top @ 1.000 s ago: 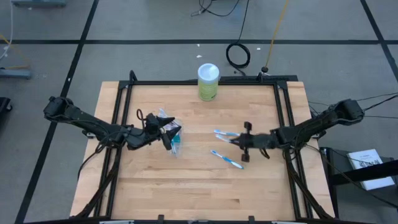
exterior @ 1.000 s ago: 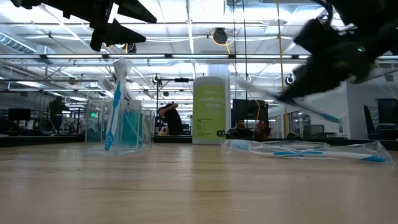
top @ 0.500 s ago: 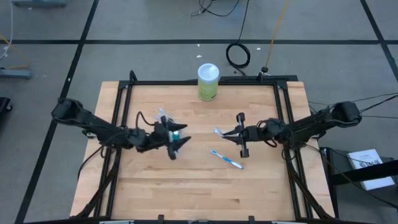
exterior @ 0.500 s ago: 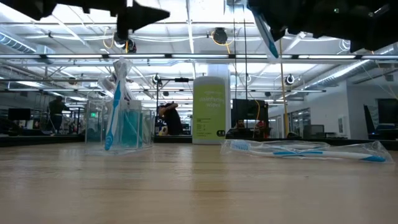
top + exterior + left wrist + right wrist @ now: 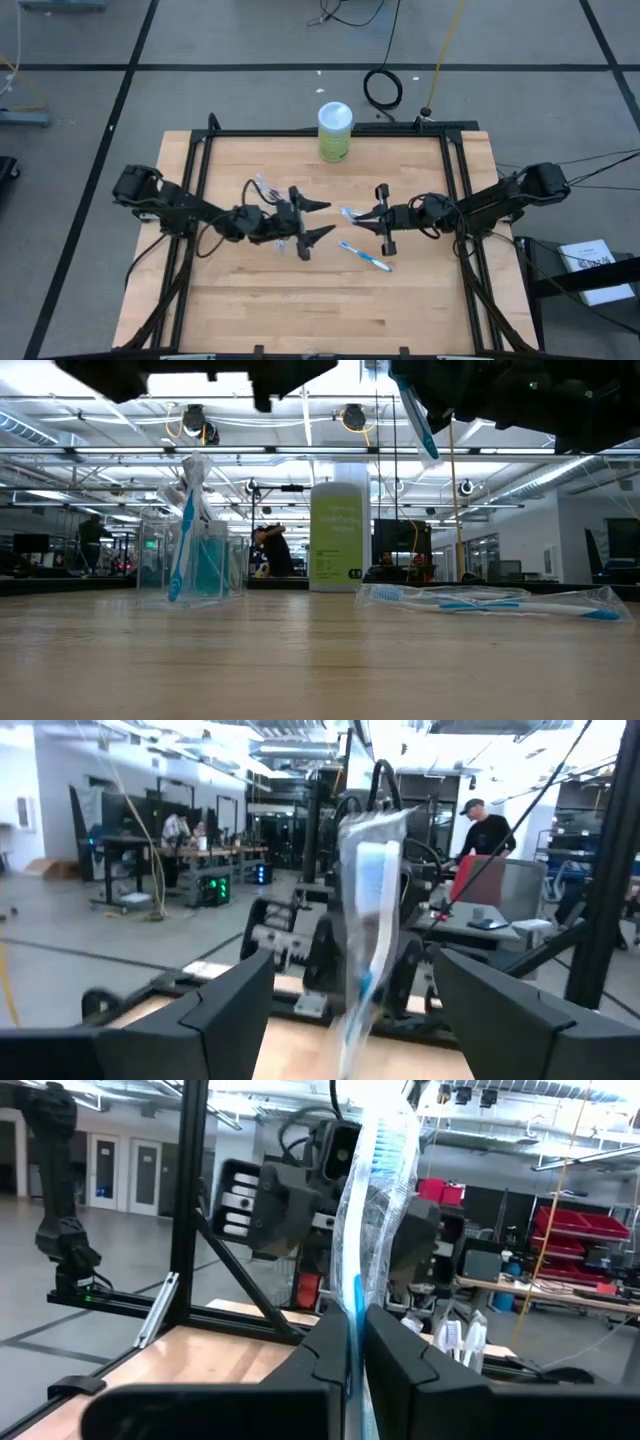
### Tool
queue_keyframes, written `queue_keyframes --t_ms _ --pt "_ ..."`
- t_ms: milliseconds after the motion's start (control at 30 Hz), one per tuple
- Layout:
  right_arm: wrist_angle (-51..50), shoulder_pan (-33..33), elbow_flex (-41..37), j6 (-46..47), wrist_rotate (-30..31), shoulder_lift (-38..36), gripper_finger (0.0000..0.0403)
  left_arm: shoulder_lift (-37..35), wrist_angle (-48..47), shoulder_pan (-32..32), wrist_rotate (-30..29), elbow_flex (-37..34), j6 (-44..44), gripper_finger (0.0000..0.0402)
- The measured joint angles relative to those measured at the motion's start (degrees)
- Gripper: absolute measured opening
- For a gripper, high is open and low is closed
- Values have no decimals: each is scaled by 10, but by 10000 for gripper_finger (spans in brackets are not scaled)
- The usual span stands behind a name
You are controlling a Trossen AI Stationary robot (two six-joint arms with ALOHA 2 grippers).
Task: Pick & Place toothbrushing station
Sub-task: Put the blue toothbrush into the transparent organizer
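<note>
Right end effector (image 5: pixel 383 220): raised over the middle of the bench (image 5: pixel 250 310), fingers pinched tight on a wrapped toothbrush (image 5: pixel 375 1210); in its own wrist view the brush stands up out of the closed fingers.
Left end effector (image 5: pixel 312 219): also raised over the bench, fingers spread wide and holding nothing; it faces the right one across a short gap.
Held brush, long axis: roughly upright, crosswise to the line between the two arms, so it shows its flat side toward the left fingers; the left wrist view puts it right between the two spread fingers but farther out.
Which way it lies: from the left end effector the brush is straight ahead, toward the right arm, at about the same height, as far as these angles let me judge.
Cup (image 5: pixel 192 566): clear, standing on the bench under the left arm, already holding one brush and teal tubes; from above it is mostly hidden behind the left wrist.
Spare brush (image 5: pixel 364 256): lies flat on the bench in its wrapper, near the right end effector and below it.
Nearer arm: the left is nearer the cup, the right nearer the spare brush.
Likely next move: a hand-over to the left, or a carry across to the cup; either turns on that short gap.
Green canister (image 5: pixel 335 131): at the far edge, well apart from all this.
</note>
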Motion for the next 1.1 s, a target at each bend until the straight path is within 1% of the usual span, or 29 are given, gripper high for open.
queue_keyframes --t_ms 200,367,500,767,900,1000,1100 --pt "0 0 0 0 0 0 9 40 -5 15 2 56 25 282" --pt "-9 0 1 -3 1 0 9 56 -14 29 49 78 3 282" --pt "-10 0 1 -6 1 0 9 55 -26 37 65 83 -23 282" --pt "-13 -1 1 -9 2 0 9 55 -31 41 74 83 -41 282" --pt "-13 -1 1 -10 4 0 9 55 -31 48 90 83 -57 281" --pt "-13 -1 1 -10 4 0 9 55 -31 56 92 83 -75 262" --pt "-13 -2 1 -10 8 0 9 55 -40 64 108 83 -91 224"
